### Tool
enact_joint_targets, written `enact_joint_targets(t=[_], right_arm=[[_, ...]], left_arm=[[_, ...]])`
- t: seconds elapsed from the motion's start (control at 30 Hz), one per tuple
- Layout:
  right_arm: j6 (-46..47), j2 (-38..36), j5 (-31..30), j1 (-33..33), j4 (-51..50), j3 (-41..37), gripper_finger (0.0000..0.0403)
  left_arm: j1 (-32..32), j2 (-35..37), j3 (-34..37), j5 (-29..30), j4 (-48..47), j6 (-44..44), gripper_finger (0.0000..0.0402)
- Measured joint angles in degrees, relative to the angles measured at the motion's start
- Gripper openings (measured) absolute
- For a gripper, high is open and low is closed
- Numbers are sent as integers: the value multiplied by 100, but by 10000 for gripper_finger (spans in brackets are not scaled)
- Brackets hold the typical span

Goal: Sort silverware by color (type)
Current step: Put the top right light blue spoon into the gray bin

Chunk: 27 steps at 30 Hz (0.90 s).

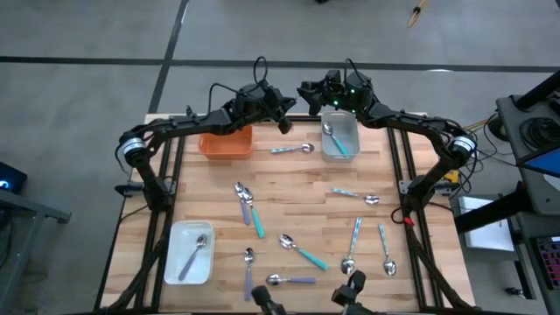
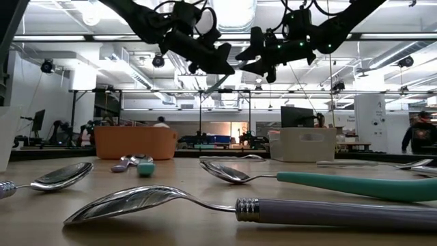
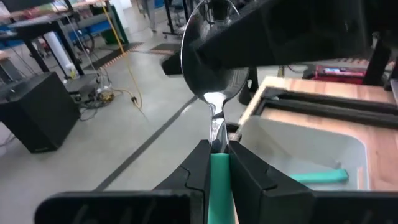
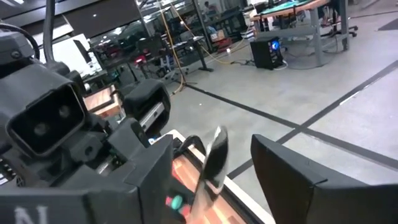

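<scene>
I hold a teal-handled spoon in the air above the table's far edge, between the orange tray and the grey tray. My left gripper is shut on it. The spoon's shiny bowl stands between the fingers of my right gripper, which is open, with a gap on each side. In the high view my left gripper and my right gripper face each other closely. Another teal spoon lies in the grey tray. My left gripper pinches the spoon's teal handle between its two fingers, right where the teal meets the metal neck. The fingers lie along the spoon. The spoon sticks out ahead of the fingertips, bowl foremost, lifted clear of the table and trays.
Several spoons with teal, lavender and pale handles lie scattered on the wooden table, such as one teal and one lavender. A white tray at the near left holds a lavender spoon. One spoon lies between the far trays.
</scene>
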<state>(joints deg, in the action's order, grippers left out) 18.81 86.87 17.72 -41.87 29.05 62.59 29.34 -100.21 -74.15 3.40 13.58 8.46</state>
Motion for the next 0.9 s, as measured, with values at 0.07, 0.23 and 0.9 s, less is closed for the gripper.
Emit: enact_joint_targets(t=[0.07, 0.23, 0.9], right_arm=[[-5, 0, -41, 0, 1, 0, 186], [-146, 0, -495, 73, -52, 0, 125], [-1019, -99, -863, 174, -519, -7, 11]], left_arm=[[-17, -59, -2, 0, 163, -5, 24], [-41, -182, -43, 19, 388, -33, 24], [-32, -174, -109, 1, 231, -143, 80]])
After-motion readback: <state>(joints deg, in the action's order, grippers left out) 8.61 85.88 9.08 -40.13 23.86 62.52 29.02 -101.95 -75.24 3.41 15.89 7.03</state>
